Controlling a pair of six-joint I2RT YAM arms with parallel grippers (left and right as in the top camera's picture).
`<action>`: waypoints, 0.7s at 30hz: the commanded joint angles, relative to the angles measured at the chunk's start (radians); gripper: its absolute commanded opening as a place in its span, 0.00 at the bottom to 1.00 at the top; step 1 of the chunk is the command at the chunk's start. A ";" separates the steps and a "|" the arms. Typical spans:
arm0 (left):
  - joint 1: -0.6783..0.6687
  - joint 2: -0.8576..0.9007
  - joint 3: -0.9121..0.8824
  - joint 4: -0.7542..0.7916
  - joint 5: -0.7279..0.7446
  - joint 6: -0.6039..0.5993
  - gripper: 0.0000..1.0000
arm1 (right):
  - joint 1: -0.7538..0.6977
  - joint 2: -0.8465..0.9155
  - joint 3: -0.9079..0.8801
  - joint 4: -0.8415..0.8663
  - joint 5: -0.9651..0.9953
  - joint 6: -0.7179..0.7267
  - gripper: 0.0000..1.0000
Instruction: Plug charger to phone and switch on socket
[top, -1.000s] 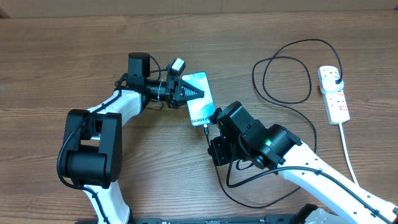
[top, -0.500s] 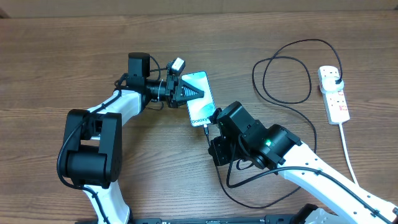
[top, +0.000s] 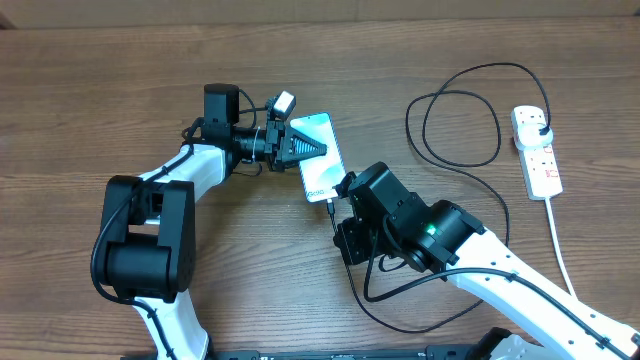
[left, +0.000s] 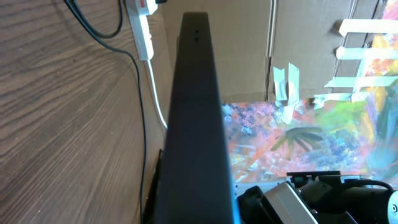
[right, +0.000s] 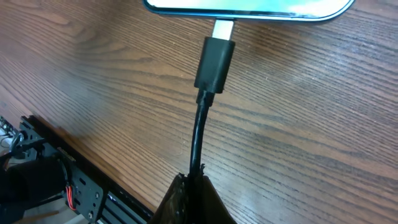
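The phone (top: 322, 158), its light blue screen up, lies between the arms. My left gripper (top: 308, 148) is shut on its side; the left wrist view shows the phone's dark edge (left: 193, 118) filling the middle. My right gripper (right: 198, 186) is shut on the black charger cable just behind its connector (right: 216, 59). The connector's silver tip meets the phone's bottom edge (right: 249, 7), with part of the tip showing outside. In the overhead view the connector (top: 331, 209) sits at the phone's near end. The charger cable (top: 490, 67) loops to its plug head (top: 541, 129) in the white socket strip (top: 541, 165).
The strip's thick white cord (top: 562, 250) runs toward the front right edge. Loose cable loops lie right of the phone and under my right arm (top: 430, 235). The strip also shows at the top of the left wrist view (left: 140, 28).
My left gripper and the phone have shifted very slightly to the left. The right arm and the cable look unchanged.
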 joint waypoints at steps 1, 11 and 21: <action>-0.003 -0.004 0.017 -0.003 0.054 0.033 0.04 | -0.008 0.003 0.001 0.037 0.058 -0.006 0.04; 0.023 -0.004 0.017 -0.003 0.053 0.014 0.04 | -0.008 0.003 0.001 -0.004 0.063 -0.005 0.04; 0.035 -0.004 0.017 0.000 0.053 -0.023 0.04 | -0.008 0.003 0.001 0.000 0.056 -0.005 0.04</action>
